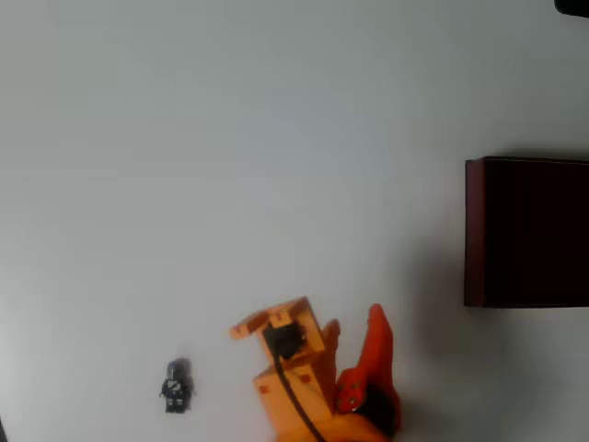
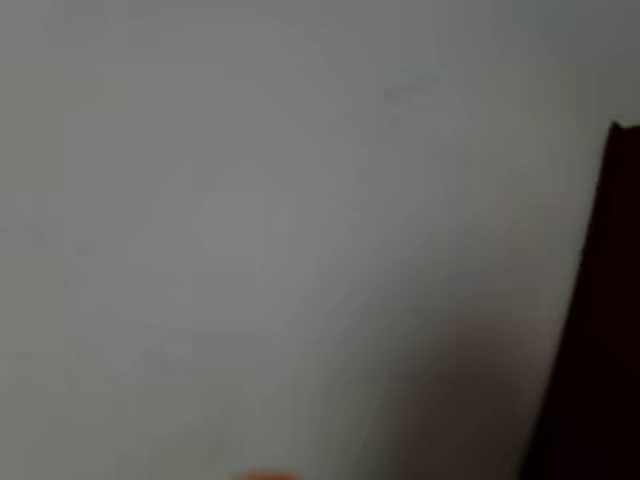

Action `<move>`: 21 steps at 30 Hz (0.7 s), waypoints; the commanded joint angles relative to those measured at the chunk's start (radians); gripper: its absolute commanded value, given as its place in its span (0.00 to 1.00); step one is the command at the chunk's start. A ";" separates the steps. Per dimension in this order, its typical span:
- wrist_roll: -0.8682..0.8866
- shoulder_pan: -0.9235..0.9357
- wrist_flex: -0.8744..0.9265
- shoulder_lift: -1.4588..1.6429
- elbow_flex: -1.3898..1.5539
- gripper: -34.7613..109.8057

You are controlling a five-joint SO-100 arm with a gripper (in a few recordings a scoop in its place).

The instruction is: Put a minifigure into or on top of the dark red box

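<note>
My pincer (image 1: 354, 345) sits at the bottom edge of the overhead view. One orange-red finger points up the picture, and a shorter orange finger lies close beside it on the left. The tips stand part open and nothing sits between them. In the wrist view I see only an orange smear at the bottom edge, so that view does not show the gap.

The minifigure (image 1: 177, 385) lies on the white table (image 1: 230, 166), well to the left of my pincer in the overhead view and apart from it. The dark red box (image 1: 525, 232) stands at the right edge, well apart from both. In the wrist view its dark wall (image 2: 600, 320) cuts the right side.

Judgement: no grasp has been made, and the approach is still to come.

Risks noted:
- The figure is very small against my fingers. A descent slightly off centre would knock it or flick it away.
- If I close on its rounded head, it may squirt out.
- My wrist camera faces bare table, not the figure, so I would be aligning without a close view.
- The long carry to the box gives a weak pinch plenty of chance to drop it.
</note>
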 commanded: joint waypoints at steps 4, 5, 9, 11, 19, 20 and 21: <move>0.074 0.029 0.094 0.003 -0.137 0.37; 0.101 0.035 0.121 0.003 -0.169 0.37; 0.184 -0.054 0.176 0.003 -0.293 0.38; 0.235 -0.140 0.190 0.003 -0.328 0.38; 0.198 -0.462 0.198 -0.002 -0.365 0.38; 0.221 -0.488 0.207 -0.002 -0.365 0.38; 0.256 -0.523 0.215 -0.002 -0.360 0.38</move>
